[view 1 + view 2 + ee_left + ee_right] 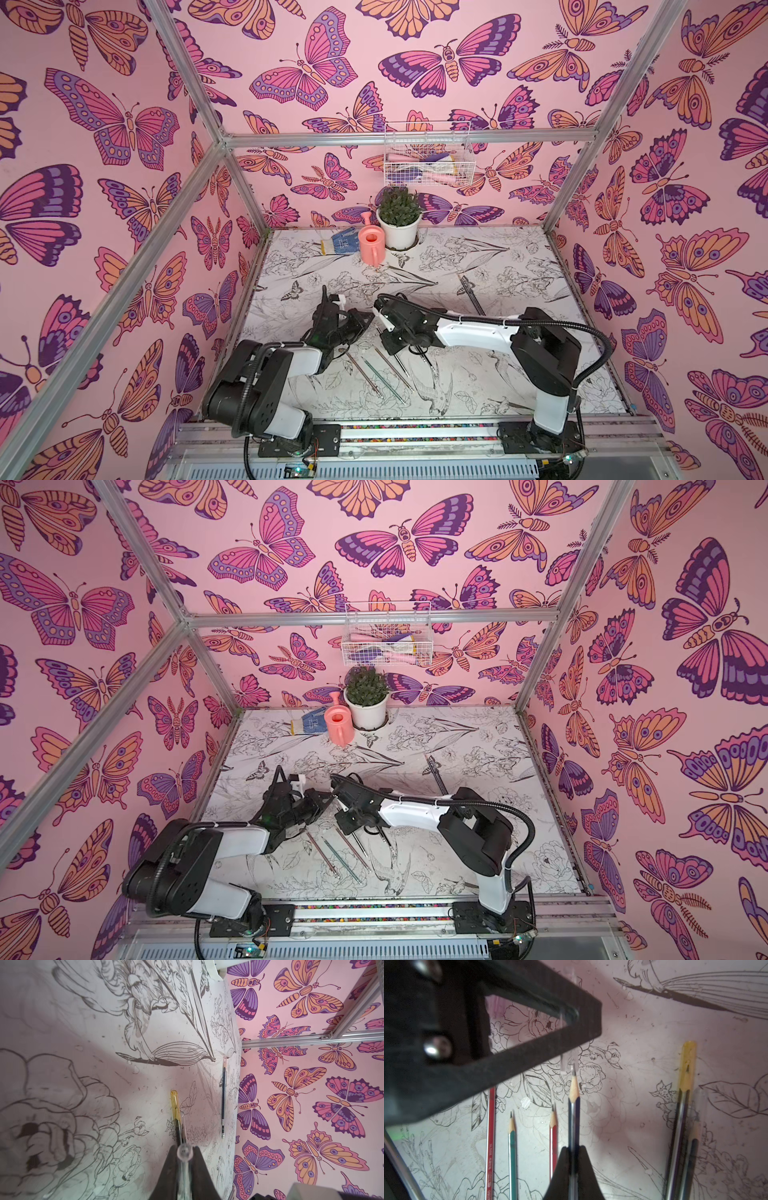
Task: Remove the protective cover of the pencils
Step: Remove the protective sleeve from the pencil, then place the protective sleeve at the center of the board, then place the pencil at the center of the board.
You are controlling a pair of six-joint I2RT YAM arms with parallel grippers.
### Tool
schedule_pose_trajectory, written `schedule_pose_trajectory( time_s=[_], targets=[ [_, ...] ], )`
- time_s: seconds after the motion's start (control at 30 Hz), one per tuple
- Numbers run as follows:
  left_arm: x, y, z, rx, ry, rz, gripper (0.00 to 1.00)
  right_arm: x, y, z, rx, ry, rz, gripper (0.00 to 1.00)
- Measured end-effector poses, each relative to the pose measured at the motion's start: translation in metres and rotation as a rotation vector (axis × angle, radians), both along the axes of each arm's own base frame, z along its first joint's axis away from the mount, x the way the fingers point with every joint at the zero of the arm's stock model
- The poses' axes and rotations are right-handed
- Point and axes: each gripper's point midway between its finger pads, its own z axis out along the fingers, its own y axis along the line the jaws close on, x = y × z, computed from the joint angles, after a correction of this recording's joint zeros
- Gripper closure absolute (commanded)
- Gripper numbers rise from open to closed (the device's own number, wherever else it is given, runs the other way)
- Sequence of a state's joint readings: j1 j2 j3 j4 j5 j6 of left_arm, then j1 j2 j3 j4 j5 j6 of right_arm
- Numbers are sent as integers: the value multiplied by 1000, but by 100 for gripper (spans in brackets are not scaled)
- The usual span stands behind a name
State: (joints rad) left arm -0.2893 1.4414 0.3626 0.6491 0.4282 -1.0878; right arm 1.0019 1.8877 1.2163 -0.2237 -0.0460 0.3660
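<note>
Table [519,266] under a white sheet printed with black line-drawn flowers and birds. Along the far edge, side by side: glove [343,245], pink watering can [371,245], white potted plant [400,224]. Toward the front, pencils [384,380] in a rough parallel row; dark pencils [471,293] well apart, farther right.

Thin pencils [383,381] lie side by side on the table [519,291].
</note>
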Motion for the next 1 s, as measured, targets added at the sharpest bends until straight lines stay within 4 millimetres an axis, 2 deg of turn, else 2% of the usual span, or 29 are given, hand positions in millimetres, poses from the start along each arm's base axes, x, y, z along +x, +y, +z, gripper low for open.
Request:
schedule_pose_trajectory(
  time_s=[0.13,0.47,0.7,1.0],
  targets=[
    [3,10,2,70,21,41,95,-6,-10,-6,-22,7,7,97],
    [-1,41,-19,292,186,129,93,-11,-20,-16,-60,13,23,98],
    [-2,47,-41,386,298,113,96,-13,-23,-19,-78,16,23,98],
    [8,48,-43,451,326,85,94,-13,-24,-22,-83,21,24,94]
  ],
)
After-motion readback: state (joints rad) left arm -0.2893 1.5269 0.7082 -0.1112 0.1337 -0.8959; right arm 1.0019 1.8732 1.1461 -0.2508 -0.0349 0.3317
